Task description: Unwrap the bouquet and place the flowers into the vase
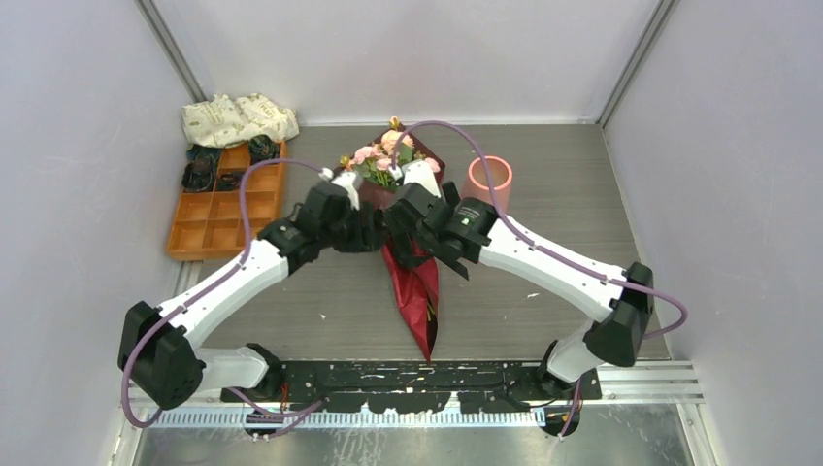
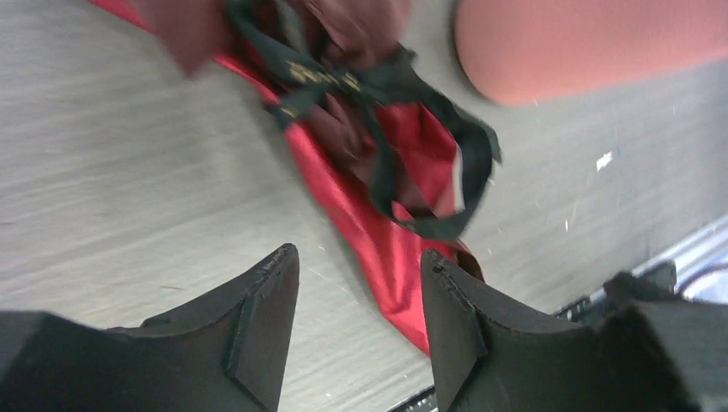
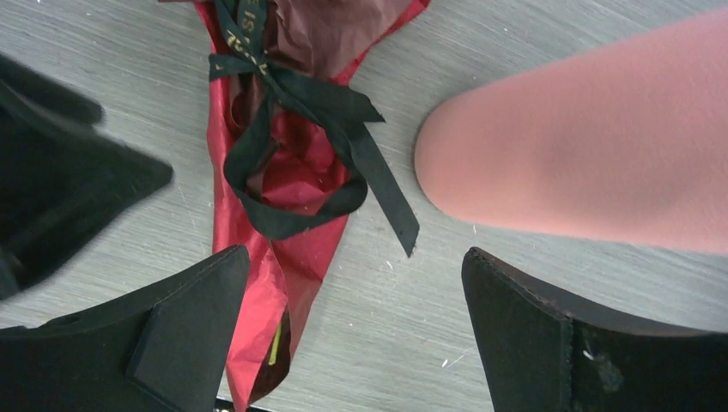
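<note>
The bouquet [image 1: 415, 291] lies lengthwise on the table, its flowers [image 1: 385, 157] at the far end and the dark red paper tapering toward me. A black ribbon [image 3: 318, 96] is tied in a bow round the paper. The salmon-pink vase [image 1: 489, 179] stands just right of the flowers. Both wrists hang over the tied middle of the bouquet. My left gripper [image 2: 359, 257] is open above the paper's tied middle, nothing between its fingers. My right gripper [image 3: 354, 257] is wide open just below the bow, empty, with the vase [image 3: 584, 146] beside it. A green stem [image 3: 275, 339] shows inside the paper's tip.
An orange compartment tray [image 1: 225, 209] with dark items sits at the far left, a cream patterned cloth bundle [image 1: 240, 118] behind it. Grey walls close in both sides and the back. A black mounting rail [image 1: 437, 377] runs along the near edge.
</note>
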You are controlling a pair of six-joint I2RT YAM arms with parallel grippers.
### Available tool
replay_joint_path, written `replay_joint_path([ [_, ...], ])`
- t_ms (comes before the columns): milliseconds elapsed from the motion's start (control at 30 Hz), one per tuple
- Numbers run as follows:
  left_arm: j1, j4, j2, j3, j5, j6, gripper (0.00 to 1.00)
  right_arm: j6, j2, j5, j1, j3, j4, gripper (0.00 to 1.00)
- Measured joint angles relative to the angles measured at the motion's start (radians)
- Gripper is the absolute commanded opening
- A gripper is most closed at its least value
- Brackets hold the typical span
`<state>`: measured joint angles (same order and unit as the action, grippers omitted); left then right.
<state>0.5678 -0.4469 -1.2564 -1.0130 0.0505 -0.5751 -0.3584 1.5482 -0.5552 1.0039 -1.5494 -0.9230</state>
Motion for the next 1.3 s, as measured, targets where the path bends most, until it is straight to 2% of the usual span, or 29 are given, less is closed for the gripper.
replay_joint_path([
  [200, 0.204, 0.078, -0.095, 0.034, -0.034, -0.031, 0.52, -0.058, -0.165, -0.001, 0.000, 0.078, 0.021, 1.00],
  [367, 0.246, 0.091, -0.279, -0.011, -0.125, -0.046, 0.52, -0.086, -0.273, -0.008, 0.000, 0.111, 0.048, 0.99],
  [433, 0.246, 0.090, -0.344, -0.026, -0.161, -0.045, 0.41, -0.093, -0.285, -0.010, -0.001, 0.136, 0.052, 0.99],
  [467, 0.246, 0.087, -0.374, -0.035, -0.179, -0.043, 0.31, -0.095, -0.285, -0.010, -0.001, 0.150, 0.055, 0.99],
  [600, 0.246, 0.070, -0.449, -0.073, -0.230, -0.042, 0.06, -0.101, -0.284, -0.006, -0.001, 0.196, 0.057, 1.00],
  [667, 0.251, 0.062, -0.457, -0.080, -0.257, -0.045, 0.00, -0.103, -0.283, -0.004, -0.001, 0.200, 0.060, 0.99],
  [833, 0.262, 0.038, -0.416, -0.034, -0.330, -0.071, 0.00, -0.105, -0.283, -0.002, -0.001, 0.209, 0.076, 1.00],
  [1067, 0.261, -0.071, -0.166, 0.187, -0.412, -0.146, 0.01, -0.117, -0.250, 0.047, -0.001, 0.248, 0.140, 0.93],
  [1167, 0.262, -0.113, -0.090, 0.241, -0.424, -0.171, 0.13, -0.128, -0.192, 0.095, -0.001, 0.275, 0.197, 0.89],
  [1233, 0.262, -0.140, -0.049, 0.262, -0.423, -0.180, 0.27, -0.137, -0.139, 0.132, -0.001, 0.288, 0.233, 0.87],
  [1300, 0.262, -0.170, -0.002, 0.266, -0.417, -0.188, 0.35, -0.146, -0.079, 0.171, -0.001, 0.302, 0.278, 0.86],
])
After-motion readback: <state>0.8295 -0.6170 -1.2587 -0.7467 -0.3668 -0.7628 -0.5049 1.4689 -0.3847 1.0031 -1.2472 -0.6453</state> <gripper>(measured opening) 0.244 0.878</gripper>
